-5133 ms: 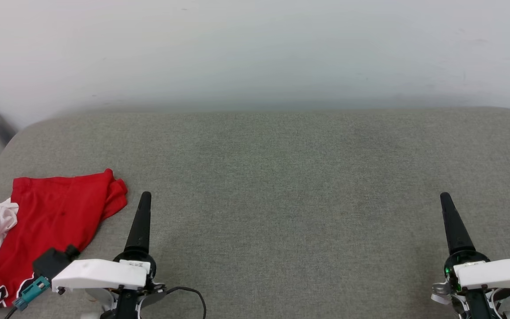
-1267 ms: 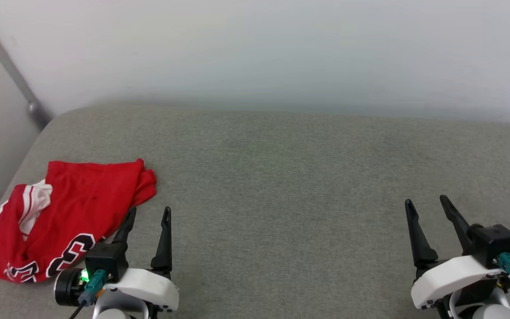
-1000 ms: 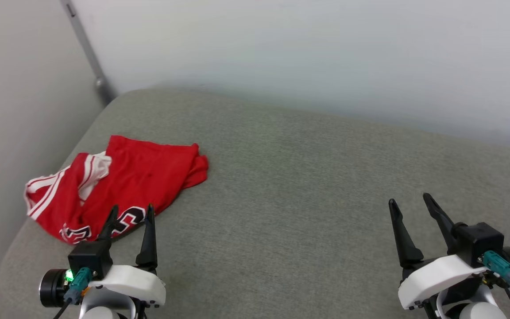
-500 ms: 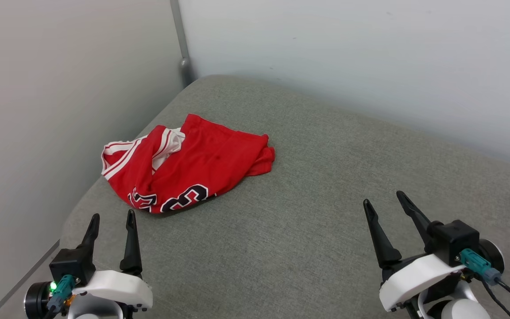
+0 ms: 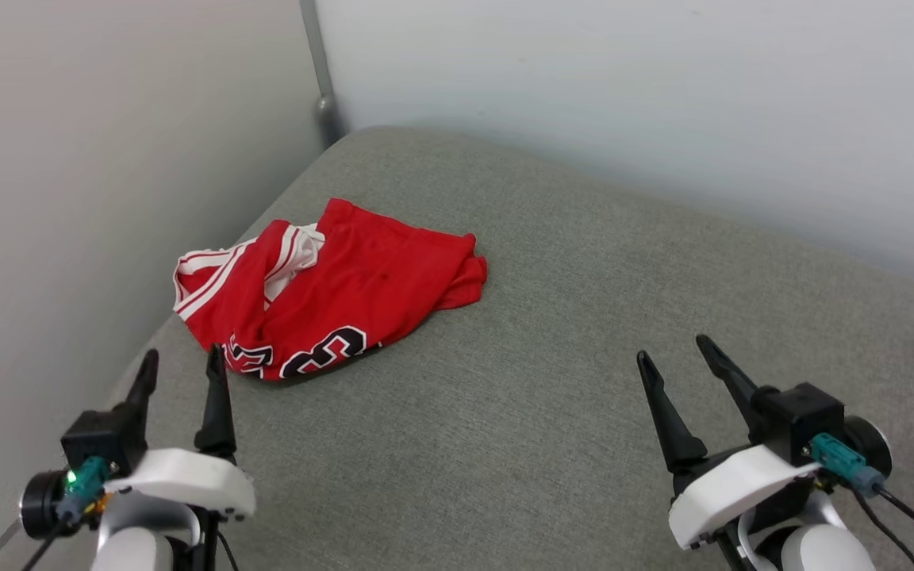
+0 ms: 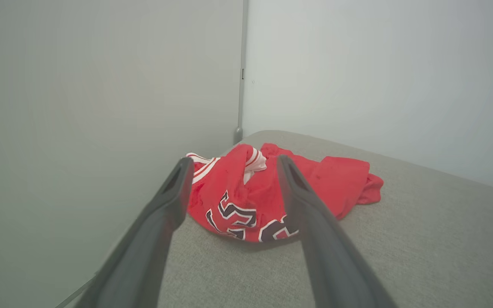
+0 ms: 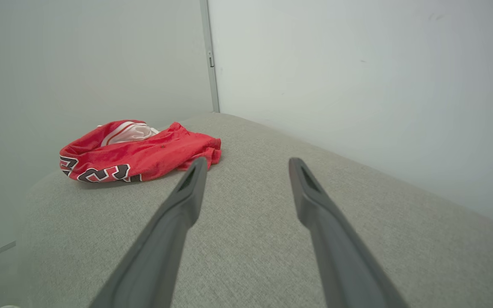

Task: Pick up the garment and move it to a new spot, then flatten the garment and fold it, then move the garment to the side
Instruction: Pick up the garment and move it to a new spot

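Now you see the garment (image 5: pixel 346 297) lying crumpled on the grey cushion (image 5: pixel 568 357), near its far left corner beside the wall (image 5: pixel 108 159). Your left pincer (image 5: pixel 183 353) stands wide and empty just before it, not touching. Your right pincer (image 5: pixel 673 349) is wide and empty too, well apart.

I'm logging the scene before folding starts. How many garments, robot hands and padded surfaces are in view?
garment: 1
robot hands: 2, the left hand and the right hand, both open
grey padded surface: 1
Total: 4
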